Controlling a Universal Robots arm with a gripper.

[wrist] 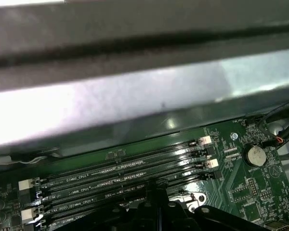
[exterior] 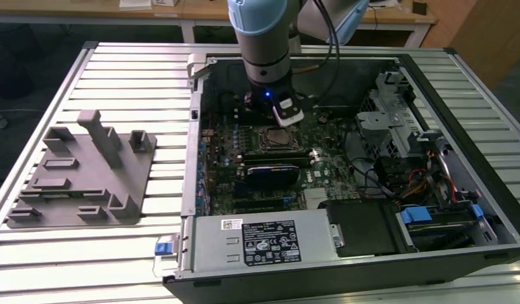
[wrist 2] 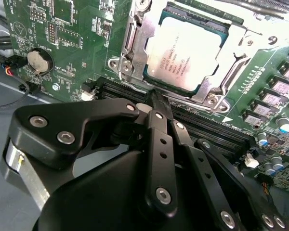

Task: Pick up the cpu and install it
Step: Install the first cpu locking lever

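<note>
Chip first: in the exterior view the cpu (exterior: 277,135) lies in its socket on the green board (exterior: 327,171), the gripper (exterior: 287,120) just above it. In the second wrist view the cpu (wrist 2: 188,53) shows a silvery square lid and darker rim; the gripper (wrist 2: 154,96) is closed on nothing. Likely light, stiff, delicate beneath; best held by opposite edges.

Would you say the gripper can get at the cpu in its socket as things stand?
Probably yes: the gripper hangs just beside the cpu, whose metal top lies bare in the socket frame, with nothing over it.
</note>
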